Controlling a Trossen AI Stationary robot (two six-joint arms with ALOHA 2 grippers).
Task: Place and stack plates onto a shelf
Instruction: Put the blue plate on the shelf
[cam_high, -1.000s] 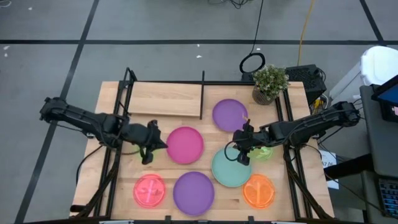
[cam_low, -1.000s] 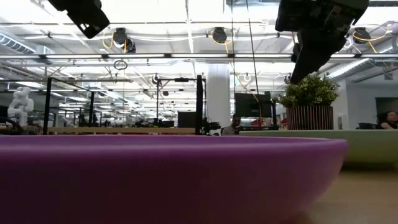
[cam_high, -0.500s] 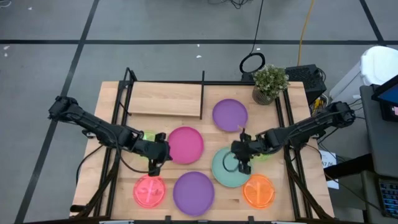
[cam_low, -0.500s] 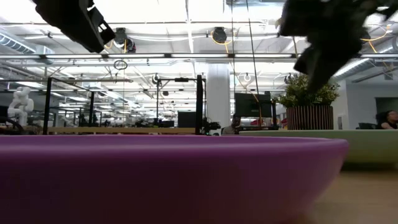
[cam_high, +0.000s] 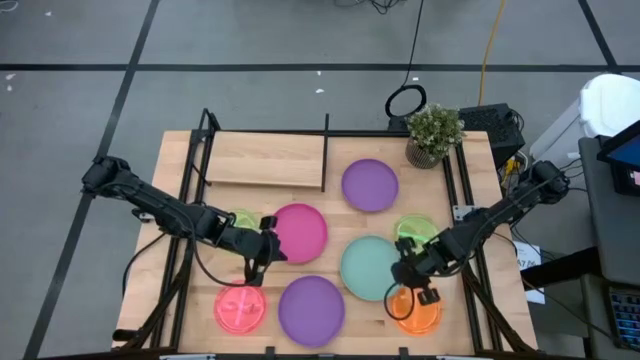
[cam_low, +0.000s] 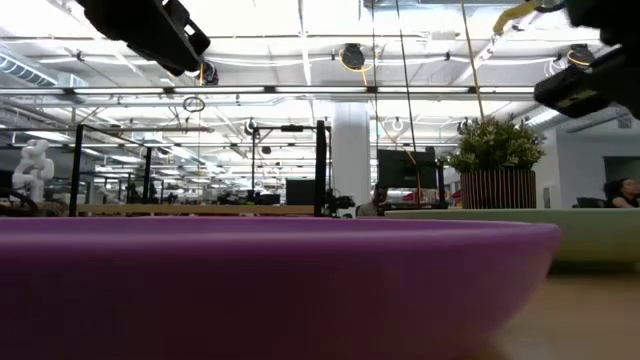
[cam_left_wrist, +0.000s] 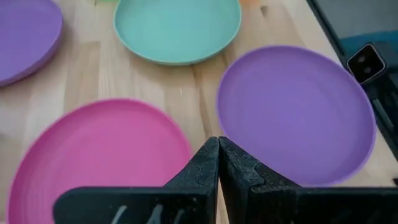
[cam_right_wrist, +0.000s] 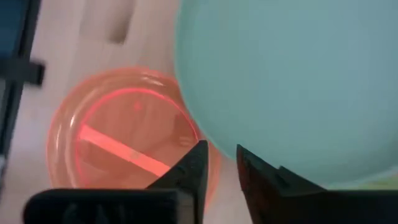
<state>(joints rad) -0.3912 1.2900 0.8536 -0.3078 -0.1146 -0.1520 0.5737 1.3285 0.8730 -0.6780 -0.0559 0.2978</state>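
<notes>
Eight plates lie flat on the tabletop: purple, magenta, mint-green, a second purple, pink-red, orange, and neon green at the right and at the left. The shelf stands at the far left, its board bare. My left gripper is shut and empty, above the table between the magenta plate and the near purple plate. My right gripper is narrowly open, above the gap between the mint-green plate and the orange plate.
A potted plant stands at the table's far right corner. Black frame rods run along the table's left side and right side. In the low view the near purple plate fills the foreground, and both grippers are well above the table.
My left gripper has gone toward the table's right and near edges, along the magenta plate's near-left rim. My right gripper has gone toward the near edge, from over the mint-green plate's far rim to its near-right rim beside the orange plate. No plate has moved.
</notes>
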